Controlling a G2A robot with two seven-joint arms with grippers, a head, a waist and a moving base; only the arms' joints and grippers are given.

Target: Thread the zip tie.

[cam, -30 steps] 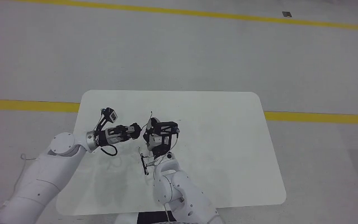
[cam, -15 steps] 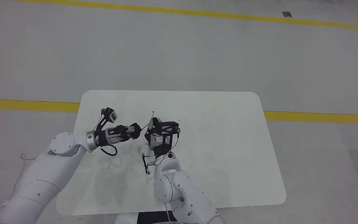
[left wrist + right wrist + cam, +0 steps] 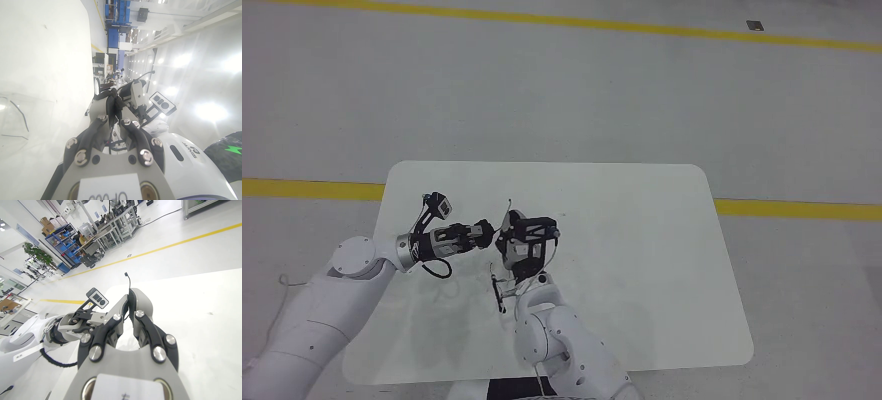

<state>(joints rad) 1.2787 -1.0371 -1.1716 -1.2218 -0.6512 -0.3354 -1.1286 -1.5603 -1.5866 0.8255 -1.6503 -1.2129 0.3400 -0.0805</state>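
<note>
Black zip tie point(image 3: 129, 283) pinched by the clenched right hand point(image 3: 129, 295) and left hand point(image 3: 113, 106).

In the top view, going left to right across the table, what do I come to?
Left claw → right claw → the table, its bare right side. The zip tie overlaps the claws, so it is left out.

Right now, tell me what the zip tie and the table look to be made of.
Zip tie: likely nylon-type plastic, black and smooth; a thin strip standing up in a slight curve from the shut right gripper.
Table: white top, smooth and matt with little glare, rounded corners; probably laminate or painted board, but the core cannot be told.
</note>
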